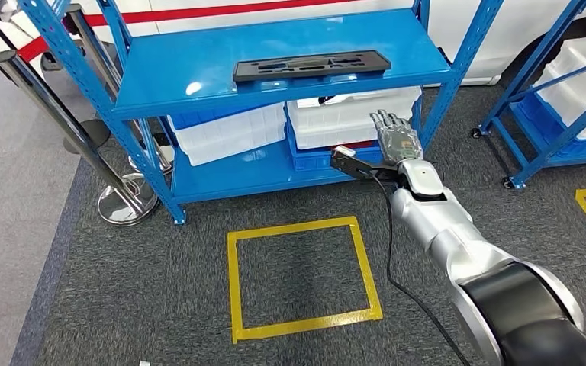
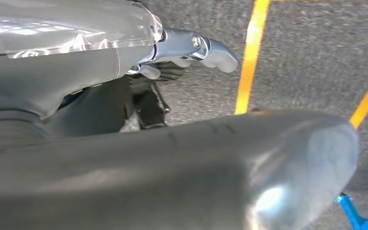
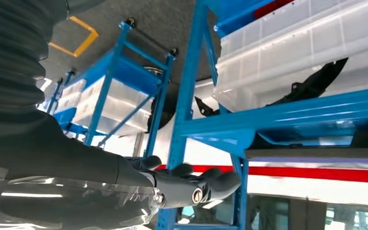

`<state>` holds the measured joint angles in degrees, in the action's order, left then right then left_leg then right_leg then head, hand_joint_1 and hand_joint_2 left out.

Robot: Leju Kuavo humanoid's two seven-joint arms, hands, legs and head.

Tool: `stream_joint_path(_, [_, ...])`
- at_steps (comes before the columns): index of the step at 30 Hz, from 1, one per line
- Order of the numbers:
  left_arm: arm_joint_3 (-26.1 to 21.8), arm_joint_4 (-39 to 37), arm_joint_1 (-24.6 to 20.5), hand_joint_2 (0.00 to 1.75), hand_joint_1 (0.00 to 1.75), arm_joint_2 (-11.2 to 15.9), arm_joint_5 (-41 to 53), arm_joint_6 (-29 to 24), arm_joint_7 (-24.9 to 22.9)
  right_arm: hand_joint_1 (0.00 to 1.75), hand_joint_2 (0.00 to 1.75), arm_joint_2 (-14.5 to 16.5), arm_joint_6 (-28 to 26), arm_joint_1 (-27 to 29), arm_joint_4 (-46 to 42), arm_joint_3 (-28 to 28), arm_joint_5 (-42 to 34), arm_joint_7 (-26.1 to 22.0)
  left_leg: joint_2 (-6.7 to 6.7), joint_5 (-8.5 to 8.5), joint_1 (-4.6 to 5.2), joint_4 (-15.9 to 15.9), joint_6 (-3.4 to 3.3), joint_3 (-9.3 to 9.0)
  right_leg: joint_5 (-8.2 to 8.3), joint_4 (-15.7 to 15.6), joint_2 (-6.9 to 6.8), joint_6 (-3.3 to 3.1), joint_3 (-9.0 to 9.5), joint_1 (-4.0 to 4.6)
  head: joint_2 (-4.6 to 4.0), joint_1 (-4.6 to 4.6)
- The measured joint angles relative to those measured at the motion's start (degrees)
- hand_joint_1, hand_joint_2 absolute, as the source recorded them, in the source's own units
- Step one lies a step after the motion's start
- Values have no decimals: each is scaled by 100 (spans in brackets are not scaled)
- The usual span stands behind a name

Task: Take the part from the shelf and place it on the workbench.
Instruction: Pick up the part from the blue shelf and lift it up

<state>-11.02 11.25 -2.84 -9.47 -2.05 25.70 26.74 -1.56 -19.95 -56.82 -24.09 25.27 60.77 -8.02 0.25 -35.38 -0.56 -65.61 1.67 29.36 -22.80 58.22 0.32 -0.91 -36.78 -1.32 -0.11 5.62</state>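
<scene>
Part (image 1: 311,65): long black panel, flat on top blue shelf (image 1: 198,76). Right robot hand (image 1: 395,137): fingers spread, empty, near lower shelf edge. Left robot hand (image 2: 191,50): open, empty.

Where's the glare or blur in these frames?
Head view: sharp, with white glare spots on the blue shelf top beside the black part. Left wrist view: the dark body part up close is soft, with a bright sheen; the yellow tape is slightly blurred. Right wrist view: the plastic cover by the right robot hand reflects light.
</scene>
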Motion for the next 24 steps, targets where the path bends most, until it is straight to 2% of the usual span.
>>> stream_joint_path(1, [0,-2,-3,0,0,-1,2,-19,-7,0,175,2,1,9,4,2,-3,-2,0,-61,-5,-479,13,372,-57,-6,2,-2,72,4,0,0])
stream_joint_path(2, [1,-4,-1,0,0,-1,6,-40,-15,0,175,3,2,21,8,3,-7,-3,0,-42,-7,-824,18,707,-116,-7,5,0,148,7,0,0])
stream_joint_path(3, [1,-6,4,0,0,-1,10,-65,-21,0,175,4,2,31,11,4,-11,-5,0,106,-7,-943,16,946,-180,-7,13,8,232,7,0,-1])
stream_joint_path(4, [1,-7,10,0,0,-1,13,-85,-26,0,175,4,2,36,13,4,-14,-6,0,381,-8,-816,6,1061,-246,-7,23,18,326,7,0,-1])
stream_joint_path(6, [0,-9,21,0,0,0,15,-112,-29,0,175,8,1,30,14,4,-17,-7,-2,1124,-6,-56,-30,997,-383,-10,40,51,517,1,-1,-1])
stream_joint_path(7, [0,-14,22,0,0,1,15,-118,-30,0,175,14,0,21,16,5,-18,-7,-8,1374,8,300,-54,912,-442,-9,56,79,581,8,-1,-1])
stream_joint_path(8, [0,-18,11,0,0,1,15,-124,-32,0,175,20,-1,12,18,7,-18,-7,-14,1479,22,565,-88,839,-484,-7,68,111,607,12,-1,0])
stream_joint_path(11, [0,-25,-20,0,0,1,10,-131,-41,0,175,25,-9,5,17,12,-18,1,-40,1383,49,773,-181,773,-518,-40,79,203,591,15,-1,0])
stream_joint_path(15, [-2,-26,-18,0,0,2,-2,-123,-56,0,175,19,-14,17,13,14,-18,19,-78,1406,52,851,-206,752,-466,-99,56,131,616,2,0,-1])
stream_joint_path(22, [-2,-25,-26,0,0,-2,-3,-83,-69,0,175,18,-16,17,13,16,-18,39,-102,1366,89,842,-300,753,-508,-231,18,98,699,-11,0,0])
stream_joint_path(24, [-2,-25,-31,0,0,-1,-8,-80,-82,0,175,19,-19,16,13,17,-18,39,-99,1341,116,832,-324,756,-510,-267,17,136,704,-25,0,-1])
